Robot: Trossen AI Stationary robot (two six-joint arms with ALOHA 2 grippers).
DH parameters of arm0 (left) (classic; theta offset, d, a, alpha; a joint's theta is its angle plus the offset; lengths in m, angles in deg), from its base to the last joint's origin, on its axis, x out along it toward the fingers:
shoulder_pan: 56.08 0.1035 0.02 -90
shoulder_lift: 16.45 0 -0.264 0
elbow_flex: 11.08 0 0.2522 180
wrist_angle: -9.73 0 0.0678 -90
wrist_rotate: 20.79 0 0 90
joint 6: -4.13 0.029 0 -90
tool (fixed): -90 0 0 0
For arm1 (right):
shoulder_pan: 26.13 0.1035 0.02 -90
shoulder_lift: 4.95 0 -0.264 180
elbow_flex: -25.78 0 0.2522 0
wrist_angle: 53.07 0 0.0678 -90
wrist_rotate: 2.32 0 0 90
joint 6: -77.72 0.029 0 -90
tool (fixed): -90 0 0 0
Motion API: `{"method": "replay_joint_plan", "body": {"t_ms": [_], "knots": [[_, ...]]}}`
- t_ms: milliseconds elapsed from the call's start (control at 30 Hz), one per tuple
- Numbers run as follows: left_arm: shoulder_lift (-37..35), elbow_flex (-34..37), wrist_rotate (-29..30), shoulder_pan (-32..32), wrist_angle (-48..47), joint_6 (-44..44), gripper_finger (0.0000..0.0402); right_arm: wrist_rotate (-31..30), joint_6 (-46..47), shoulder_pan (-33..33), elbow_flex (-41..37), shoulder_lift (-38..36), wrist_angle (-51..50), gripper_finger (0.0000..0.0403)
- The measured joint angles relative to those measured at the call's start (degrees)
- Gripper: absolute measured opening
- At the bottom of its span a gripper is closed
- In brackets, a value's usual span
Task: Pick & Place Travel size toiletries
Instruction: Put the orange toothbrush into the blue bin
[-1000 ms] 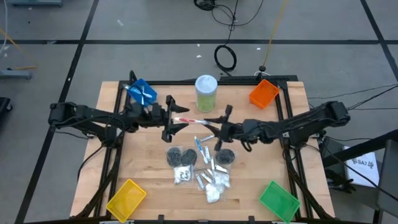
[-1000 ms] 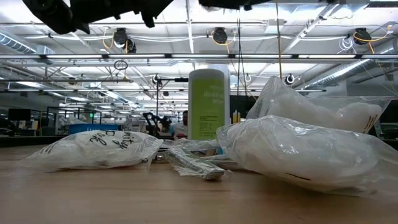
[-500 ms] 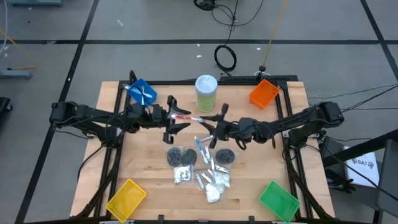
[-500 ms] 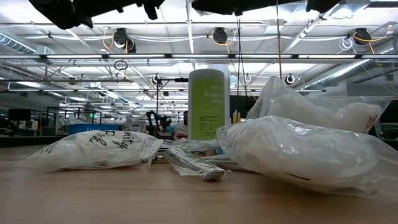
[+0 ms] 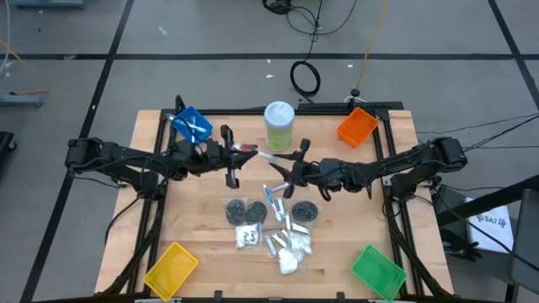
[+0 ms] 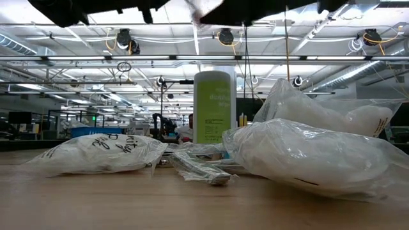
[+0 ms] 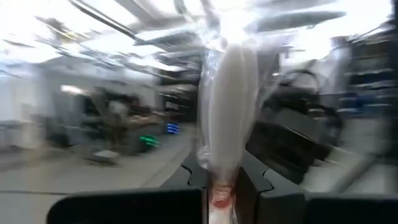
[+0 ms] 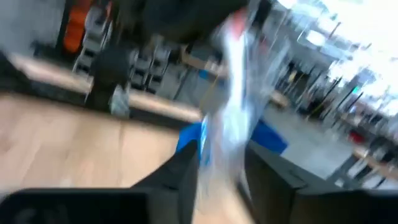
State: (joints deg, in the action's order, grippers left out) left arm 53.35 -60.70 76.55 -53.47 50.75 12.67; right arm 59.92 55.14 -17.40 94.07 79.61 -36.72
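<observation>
- My high camera hangs above the table [image 5: 194, 219] and looks straight down, taking in both arms and the floor around.
- My low camera sits at tabletop height, close behind the white packets [image 6: 307, 153], facing level into the room; it shares the pale-green canister [image 6: 213, 106] with the high view.
- My left wrist camera looks forward past its own fingers [image 7: 255, 180], very near a wrapped stick [image 7: 227, 118].
- My right wrist camera looks along its fingers [image 8: 186, 168] across the wood.
</observation>
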Motion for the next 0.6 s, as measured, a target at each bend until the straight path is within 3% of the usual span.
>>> {"method": "replay_joint_plan", "body": {"t_ms": [100, 267, 467, 600], "knots": [[-3.85, -0.3, 7.52, 0.27, -0.99, 0.54, 0.002, 1.62, 5.4, 1.47, -0.07, -1.65, -7.17, 0.0187], [-8.08, -0.1, 20.33, 0.36, -10.45, 0.63, 0.002, 0.69, 11.31, 4.28, 0.02, -6.43, -16.62, 0.0266], [-14.61, -0.15, 48.02, 2.72, -29.36, -4.5, 0.002, 0.51, 18.28, 7.4, -0.05, -11.12, -30.77, 0.0302], [-16.28, -0.14, 50.27, 10.2, -43.98, -16.83, 0.002, -1.81, 22.62, 7.9, -0.69, -11.76, -39.39, 0.0299]]}}
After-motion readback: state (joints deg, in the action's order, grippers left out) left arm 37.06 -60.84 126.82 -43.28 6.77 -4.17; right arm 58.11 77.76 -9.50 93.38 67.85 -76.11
